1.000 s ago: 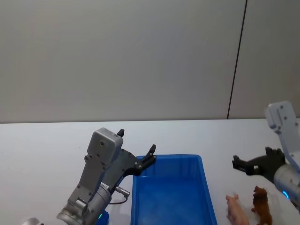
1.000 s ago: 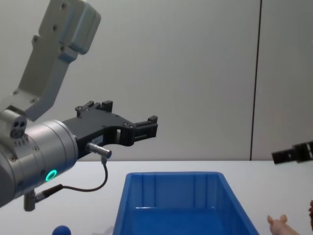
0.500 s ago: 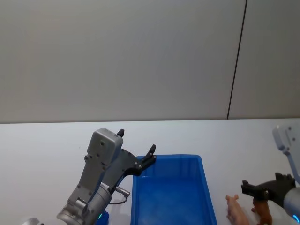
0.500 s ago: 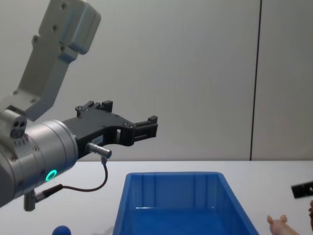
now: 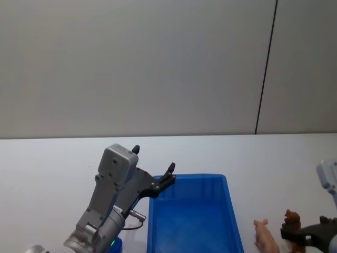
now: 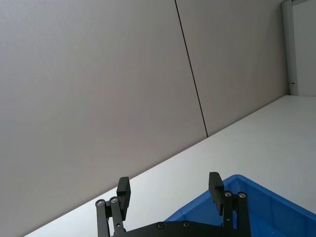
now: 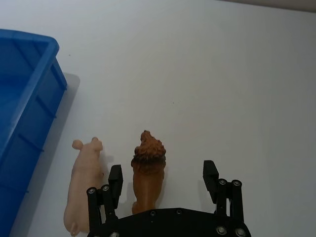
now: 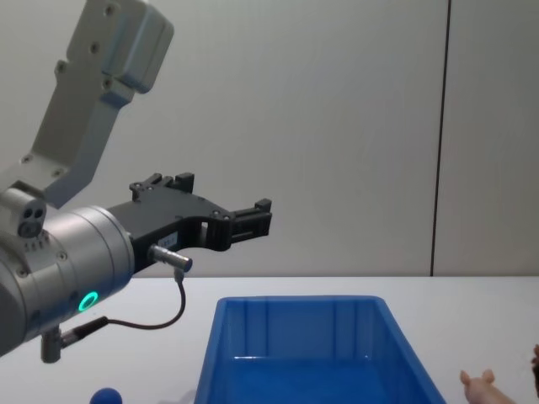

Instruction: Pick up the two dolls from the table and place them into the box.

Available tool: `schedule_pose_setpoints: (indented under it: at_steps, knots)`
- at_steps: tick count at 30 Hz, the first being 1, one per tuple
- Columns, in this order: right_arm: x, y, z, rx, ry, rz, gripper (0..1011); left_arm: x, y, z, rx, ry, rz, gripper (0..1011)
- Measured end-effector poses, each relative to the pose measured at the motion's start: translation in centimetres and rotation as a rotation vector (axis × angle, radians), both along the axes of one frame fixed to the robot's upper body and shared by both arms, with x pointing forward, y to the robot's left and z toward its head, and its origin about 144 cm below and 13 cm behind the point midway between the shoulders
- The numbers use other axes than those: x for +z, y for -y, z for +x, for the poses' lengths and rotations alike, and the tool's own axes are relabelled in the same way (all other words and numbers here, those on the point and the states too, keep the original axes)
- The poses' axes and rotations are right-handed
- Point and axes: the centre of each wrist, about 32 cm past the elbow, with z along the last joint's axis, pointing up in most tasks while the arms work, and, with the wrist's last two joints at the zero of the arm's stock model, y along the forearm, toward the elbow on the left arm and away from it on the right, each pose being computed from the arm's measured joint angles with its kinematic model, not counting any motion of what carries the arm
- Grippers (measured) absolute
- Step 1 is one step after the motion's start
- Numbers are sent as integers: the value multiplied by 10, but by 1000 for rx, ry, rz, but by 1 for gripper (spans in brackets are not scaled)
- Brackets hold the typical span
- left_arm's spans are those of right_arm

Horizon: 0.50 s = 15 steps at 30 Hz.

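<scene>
Right gripper (image 7: 163,180) is open around the brown doll (image 7: 147,170), beside the pink doll (image 7: 84,192) on the worktop (image 7: 222,74). Left gripper (image 6: 169,190) hovers open by the blue box (image 5: 202,176).

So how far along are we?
Nothing binned yet: the bright blue plastic bin looks empty. The open right end effector straddles the brown animal figurine on the white table. Remaining: grasping it, then the pale pink figurine beside it. The left end effector hovers open by the bin.
</scene>
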Motion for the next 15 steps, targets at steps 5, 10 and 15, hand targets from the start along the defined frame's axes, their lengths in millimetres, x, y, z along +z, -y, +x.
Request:
schedule_pose_setpoints:
  at_steps: [5,10,15]
  knots:
    - [-5,2,-3,-5,-15,11,1001,0,0,0,0,0,0,1002]
    - [-11,3,-4,-1,-28,24,1001,0,0,0,0,0,0,1001]
    - [-18,3,-4,9,-41,41,1001,0,0,0,0,0,0,1001]
